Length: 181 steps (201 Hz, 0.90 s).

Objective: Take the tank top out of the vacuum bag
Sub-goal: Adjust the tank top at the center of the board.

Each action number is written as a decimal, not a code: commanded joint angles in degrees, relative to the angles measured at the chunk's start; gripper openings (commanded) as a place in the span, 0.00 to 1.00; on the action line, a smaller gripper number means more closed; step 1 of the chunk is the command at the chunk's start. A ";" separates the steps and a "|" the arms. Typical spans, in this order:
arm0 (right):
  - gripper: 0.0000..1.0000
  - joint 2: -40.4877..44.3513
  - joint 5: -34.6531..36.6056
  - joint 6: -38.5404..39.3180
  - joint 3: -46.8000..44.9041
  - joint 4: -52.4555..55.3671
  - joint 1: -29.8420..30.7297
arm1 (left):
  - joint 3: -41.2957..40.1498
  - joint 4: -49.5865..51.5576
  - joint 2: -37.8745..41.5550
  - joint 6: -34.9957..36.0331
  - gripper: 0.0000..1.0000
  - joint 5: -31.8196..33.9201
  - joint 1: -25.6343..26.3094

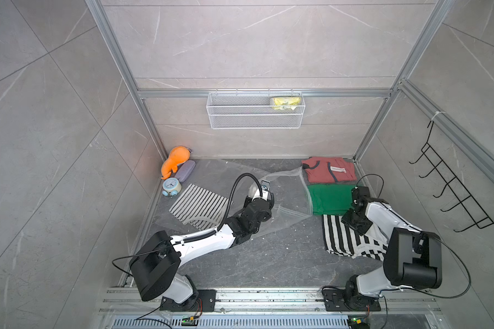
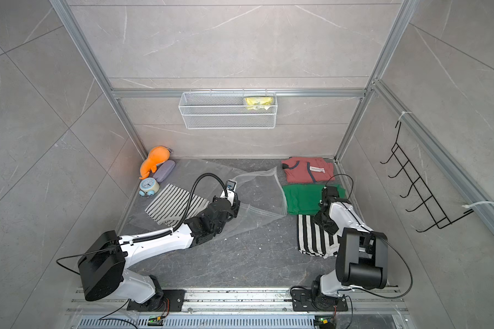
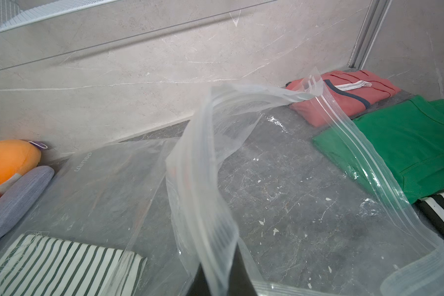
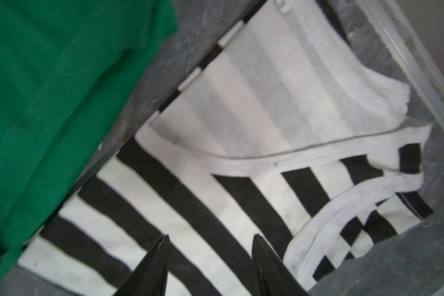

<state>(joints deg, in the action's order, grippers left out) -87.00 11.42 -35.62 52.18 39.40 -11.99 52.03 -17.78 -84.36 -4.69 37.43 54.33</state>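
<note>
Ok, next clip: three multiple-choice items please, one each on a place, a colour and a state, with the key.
1. Where does the black-and-white broad-striped tank top lie, relative to the large clear plastic vacuum bag? A inside it; B on the grey table outside it; C under it.
2. What colour is the folded garment next to that tank top? A green; B blue; C yellow.
3. What is the left claw doing? A hanging open; B shut on the bag's edge; C shut on the tank top.
Key: B, it lies beyond the bag's edge; A, green cloth borders it; B, the left wrist view shows plastic pinched in the claw.
</note>
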 commanded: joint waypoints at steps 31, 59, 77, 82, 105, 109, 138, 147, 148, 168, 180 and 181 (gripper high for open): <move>0.53 -5.04 -6.29 -3.83 -1.69 -8.08 -8.76 | -0.53 -1.62 3.24 1.65 0.00 1.86 -0.36; 0.52 -8.07 -6.00 -3.51 -0.70 -9.21 -9.15 | -0.19 -1.79 3.74 2.74 0.00 2.08 -0.37; 0.52 -10.31 -5.84 -2.88 0.46 -9.93 -9.36 | -0.48 -2.24 3.94 3.02 0.00 2.29 -0.36; 0.52 -10.89 -6.57 -2.42 0.63 -10.64 -9.42 | -0.53 -2.21 3.82 3.02 0.00 2.38 -0.37; 0.50 -11.44 -7.23 -1.98 1.05 -12.03 -9.47 | -0.27 -1.78 3.46 2.72 0.00 2.21 -0.37; 0.50 -11.44 -6.91 -2.10 1.14 -11.98 -9.49 | -0.22 -1.68 3.45 2.59 0.00 2.21 -0.36; 0.49 -10.20 -6.19 -1.51 2.90 -9.92 -9.54 | 0.16 -1.19 3.15 2.07 0.00 2.05 -0.36; 0.49 -8.54 -6.59 -2.05 2.28 -9.62 -9.57 | 0.27 -1.04 2.99 1.96 0.00 1.73 -0.36; 0.49 -8.32 -6.63 -2.11 2.25 -9.48 -9.51 | 0.27 -0.99 2.98 1.96 0.00 1.71 -0.40; 0.50 -2.03 -7.14 -2.65 2.12 -7.34 -9.37 | 1.18 0.14 2.16 1.71 0.00 1.03 -0.36; 0.50 2.05 -7.90 -1.95 3.56 -5.13 -8.88 | 1.57 0.52 1.51 1.54 0.00 0.85 -0.33; 0.50 2.21 -7.99 -1.93 3.64 -4.95 -8.82 | 1.62 0.54 1.40 1.44 0.00 0.82 -0.34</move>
<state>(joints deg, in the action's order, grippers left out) -93.03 5.48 -37.74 54.00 30.11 -21.43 51.40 -17.32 -82.70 -3.20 37.43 54.33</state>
